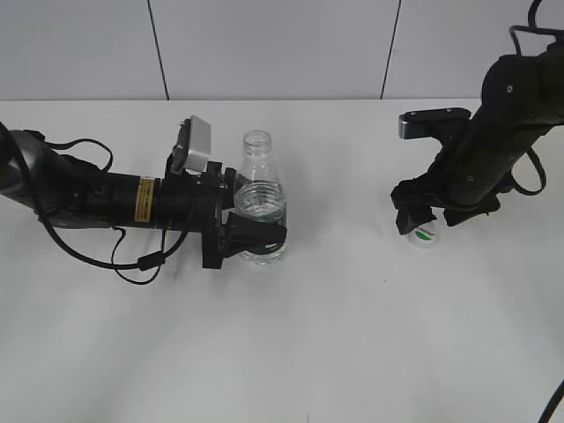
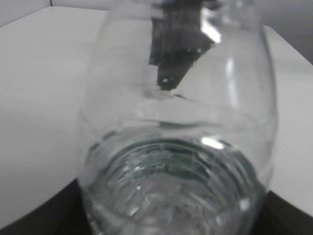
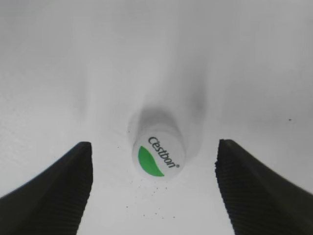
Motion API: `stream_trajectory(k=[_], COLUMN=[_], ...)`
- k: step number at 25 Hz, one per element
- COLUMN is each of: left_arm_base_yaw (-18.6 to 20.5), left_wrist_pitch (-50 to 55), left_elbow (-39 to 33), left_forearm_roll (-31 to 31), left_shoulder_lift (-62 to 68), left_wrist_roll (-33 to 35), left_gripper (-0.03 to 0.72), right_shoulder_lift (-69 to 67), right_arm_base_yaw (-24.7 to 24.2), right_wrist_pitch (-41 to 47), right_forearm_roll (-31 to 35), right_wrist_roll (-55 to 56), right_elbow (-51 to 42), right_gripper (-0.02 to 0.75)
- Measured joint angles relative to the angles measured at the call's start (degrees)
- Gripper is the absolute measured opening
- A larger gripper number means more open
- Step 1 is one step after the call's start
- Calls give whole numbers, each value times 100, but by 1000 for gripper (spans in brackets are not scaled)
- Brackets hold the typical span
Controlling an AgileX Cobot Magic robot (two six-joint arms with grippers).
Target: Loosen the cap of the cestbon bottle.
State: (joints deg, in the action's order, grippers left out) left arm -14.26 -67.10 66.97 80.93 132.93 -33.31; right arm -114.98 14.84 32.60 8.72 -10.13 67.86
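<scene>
The cap point(image 3: 158, 152) lies off the bottle on the bench point(image 1: 352, 335) toward its right edge, between the right gripper's point(image 3: 154, 188) parted jaws, while the left gripper point(image 1: 256, 233) clamps the open-necked cestbon bottle point(image 1: 258, 189) upright near the bench's middle; the unscrewing appears done, so only withdrawal seems to remain.

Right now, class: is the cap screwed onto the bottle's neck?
No. The cap lies on the table between the open right hand's fingers, apart from the bottle.
</scene>
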Motion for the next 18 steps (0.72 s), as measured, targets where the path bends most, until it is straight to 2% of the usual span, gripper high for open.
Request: stream_trajectory(k=[3, 5, 9, 14, 18], left_arm_base_yaw=[179, 295, 499, 750, 1001], left_wrist_pitch=[-49, -44, -81, -112, -107], left_elbow=[0, 0, 0, 0, 0], left_forearm_roll=[17, 17, 122, 642, 1028], left_shoulder_lift=[0, 0, 0, 0, 0], left_wrist_roll=[0, 0, 0, -76, -388], left_gripper=[512, 536, 549, 550, 550], right_shoulder_lift=[212, 346, 524, 755, 964], right_arm_base_yaw=[0, 0, 0, 0, 0], right_wrist_pitch=[6, 6, 6, 23, 37], right_forearm_roll=[1, -1, -6, -6, -6], right_wrist_roll=[-22, -33, -33, -40, -40], right_elbow=[0, 6, 6, 6, 12], right_gripper=[596, 595, 594, 594, 594])
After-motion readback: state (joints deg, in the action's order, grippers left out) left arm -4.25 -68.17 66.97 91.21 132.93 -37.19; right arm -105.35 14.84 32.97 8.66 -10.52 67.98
